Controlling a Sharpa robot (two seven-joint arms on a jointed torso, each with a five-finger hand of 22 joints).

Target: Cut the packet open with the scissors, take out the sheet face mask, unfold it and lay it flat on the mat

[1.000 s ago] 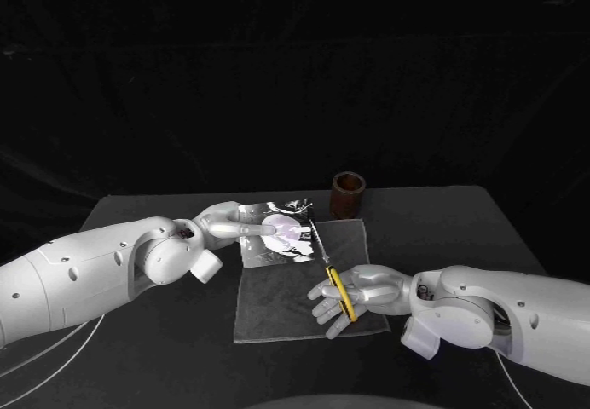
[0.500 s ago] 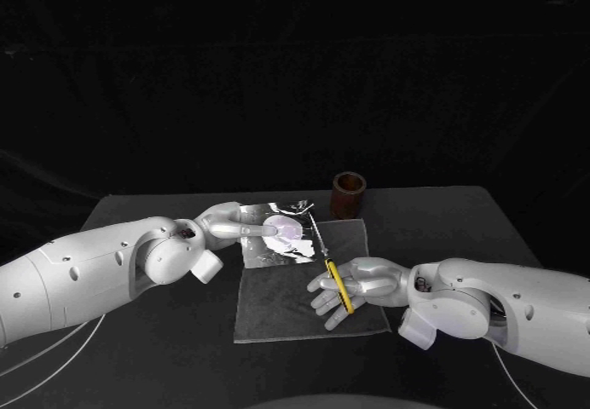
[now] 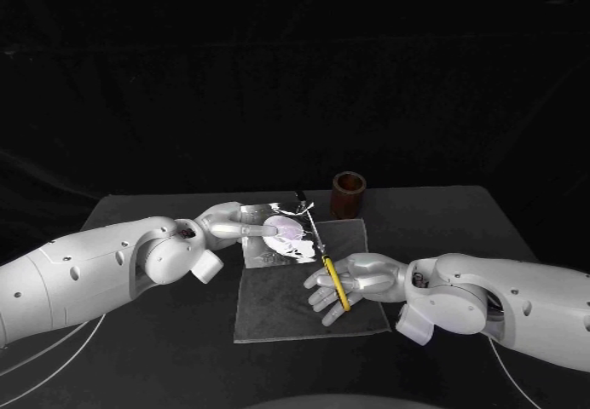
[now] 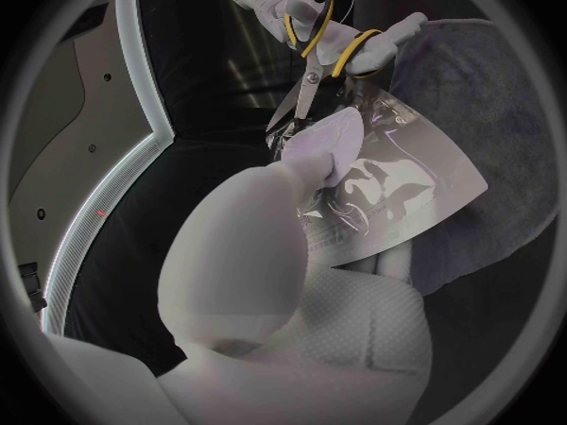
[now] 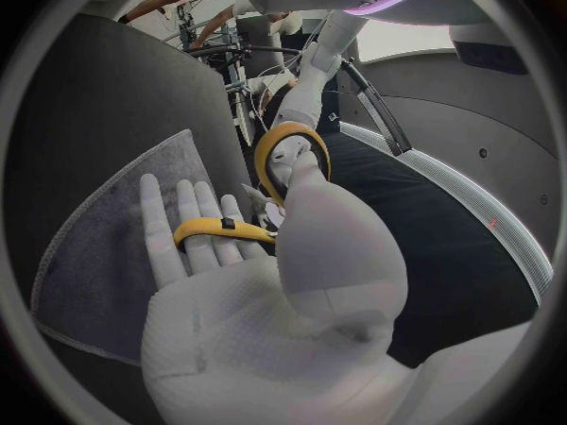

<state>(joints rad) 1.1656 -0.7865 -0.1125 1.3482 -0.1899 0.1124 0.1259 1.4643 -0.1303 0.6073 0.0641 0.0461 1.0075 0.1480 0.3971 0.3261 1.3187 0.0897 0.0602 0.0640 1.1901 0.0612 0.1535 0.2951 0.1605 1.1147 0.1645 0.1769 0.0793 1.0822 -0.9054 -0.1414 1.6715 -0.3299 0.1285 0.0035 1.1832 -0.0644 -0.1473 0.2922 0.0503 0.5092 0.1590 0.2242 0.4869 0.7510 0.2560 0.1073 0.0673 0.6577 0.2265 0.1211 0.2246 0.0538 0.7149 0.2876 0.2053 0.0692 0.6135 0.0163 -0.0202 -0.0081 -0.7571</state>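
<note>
My left hand [image 3: 228,224] pinches a shiny silver packet [image 3: 280,235] and holds it well above the table. In the left wrist view the packet [image 4: 396,184] sits between the thumb and fingers of the left hand [image 4: 296,255]. My right hand [image 3: 359,283] holds the yellow-handled scissors [image 3: 332,279] with the other fingers spread. Their blades point away from me along the packet's right edge and reach its far corner. The left wrist view has the scissors [image 4: 310,61] with blade tips at the packet's edge. The yellow handles [image 5: 287,151] loop round the right hand [image 5: 272,293].
A brown cylindrical cup [image 3: 350,193] stands upright just beyond the mat's far right corner, close to the blade tips. Black table [image 3: 467,221] surrounds the mat, with bare room to the right and in front of it.
My right hand has carried the scissors farther from me and a little left, so the blades now lie along the packet's right edge. The left hand and packet have stayed put.
</note>
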